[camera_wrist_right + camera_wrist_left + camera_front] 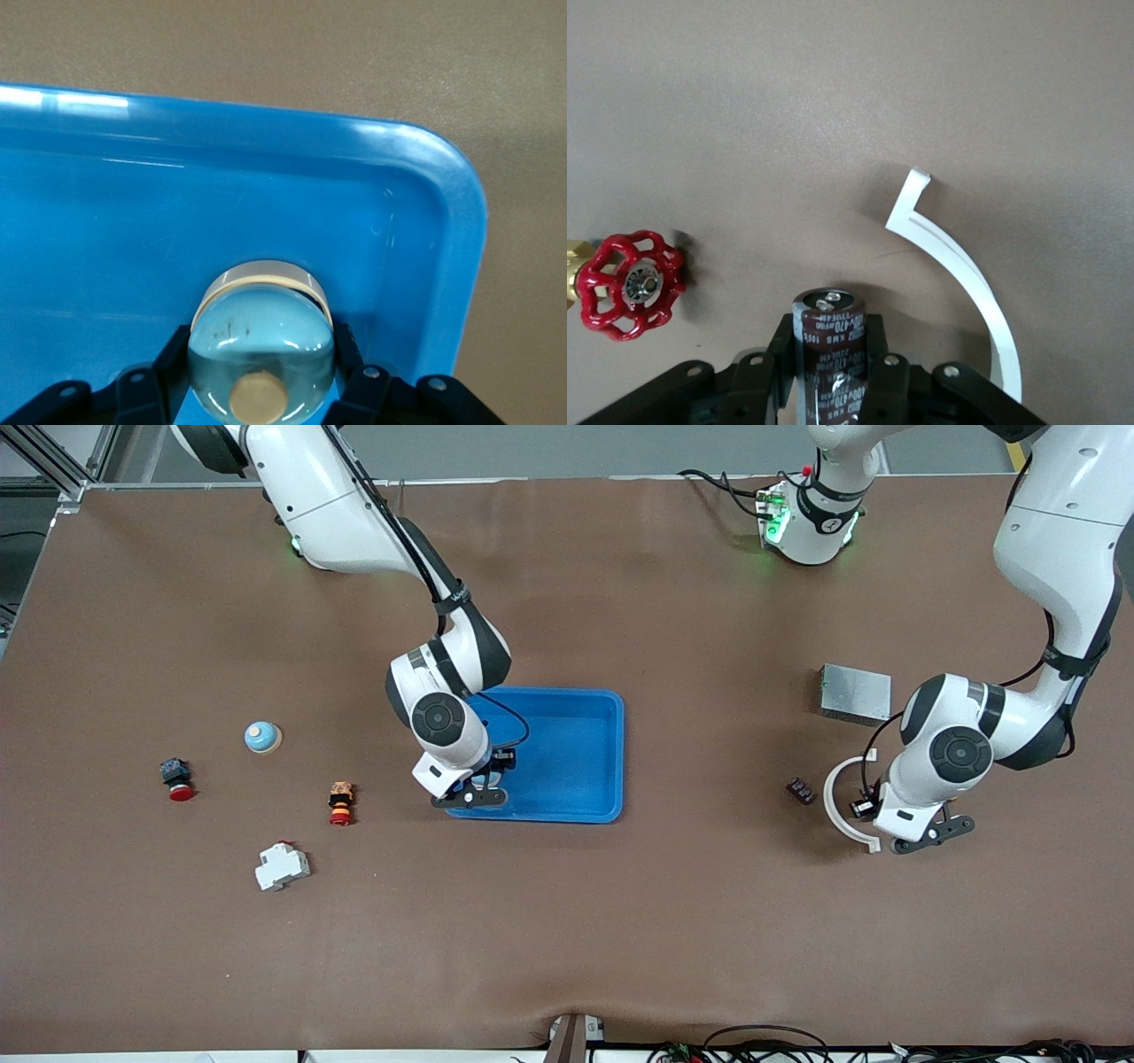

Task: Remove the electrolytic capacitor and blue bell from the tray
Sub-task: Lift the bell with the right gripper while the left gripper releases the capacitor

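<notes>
The right gripper (257, 390) is hanging over a corner of the blue tray (461, 230), its fingers clasping the bell (262, 345), whose lower part is cut off by the frame edge. The left gripper (833, 376) is gripping the capacitor (831, 354) tightly beside a white curved strip (966, 274); the capacitor's lower end is hidden between the fingers, and a red valve (627, 285) is showing only partly at the frame edge.

A pale-blue domed bell (262, 341) sits low in the frame between the right hand's fingers (173, 359), inside a blue tray (443, 230).
</notes>
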{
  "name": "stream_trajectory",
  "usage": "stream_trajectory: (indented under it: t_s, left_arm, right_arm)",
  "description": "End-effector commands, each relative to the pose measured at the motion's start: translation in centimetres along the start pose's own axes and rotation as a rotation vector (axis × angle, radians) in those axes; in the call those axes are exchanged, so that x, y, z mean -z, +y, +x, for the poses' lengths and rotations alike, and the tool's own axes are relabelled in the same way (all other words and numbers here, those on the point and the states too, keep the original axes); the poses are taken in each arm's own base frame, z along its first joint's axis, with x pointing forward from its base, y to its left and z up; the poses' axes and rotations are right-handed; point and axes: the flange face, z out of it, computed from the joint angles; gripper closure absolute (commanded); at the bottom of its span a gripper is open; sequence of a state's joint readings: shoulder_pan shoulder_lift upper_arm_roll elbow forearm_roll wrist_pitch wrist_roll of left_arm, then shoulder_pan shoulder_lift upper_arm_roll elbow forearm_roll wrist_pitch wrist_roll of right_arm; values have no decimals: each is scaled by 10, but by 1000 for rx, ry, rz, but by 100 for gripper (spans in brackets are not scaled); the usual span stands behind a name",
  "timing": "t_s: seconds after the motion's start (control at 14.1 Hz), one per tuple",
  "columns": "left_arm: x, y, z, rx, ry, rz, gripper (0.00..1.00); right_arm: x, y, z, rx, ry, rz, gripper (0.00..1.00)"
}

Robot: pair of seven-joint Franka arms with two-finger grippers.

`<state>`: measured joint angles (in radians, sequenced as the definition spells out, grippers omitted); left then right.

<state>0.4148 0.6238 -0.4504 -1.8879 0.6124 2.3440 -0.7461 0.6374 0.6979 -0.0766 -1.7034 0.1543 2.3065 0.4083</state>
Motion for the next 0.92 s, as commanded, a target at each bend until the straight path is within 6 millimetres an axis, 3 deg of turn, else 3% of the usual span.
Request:
stream_trajectory:
  t_s: [0.0,0.07,0.14,0.28,0.49,0.71,0.85]
  left_arm:
    - [15,-2,-2,3,14,-23,43]
    - [31,-3,1,3,35,-17,19]
    - [43,-4,2,9,52,-15,0]
    - [74,4,1,-6,84,-6,0]
    - [134,-3,8,-59,166,-11,0]
    - [198,-17,18,-88,116,-66,0]
    - [234,-33,26,-196,45,-68,0]
  right_arm:
    - [7,2,2,1,-2,13,83]
    - [11,3,0,1,-22,6,83]
    - [34,5,1,-2,-36,8,83]
    - [81,27,10,-4,-72,13,83]
    - [144,90,37,115,-114,39,83]
    - [180,167,62,243,-124,55,83]
    - [199,228,73,345,-123,20,83]
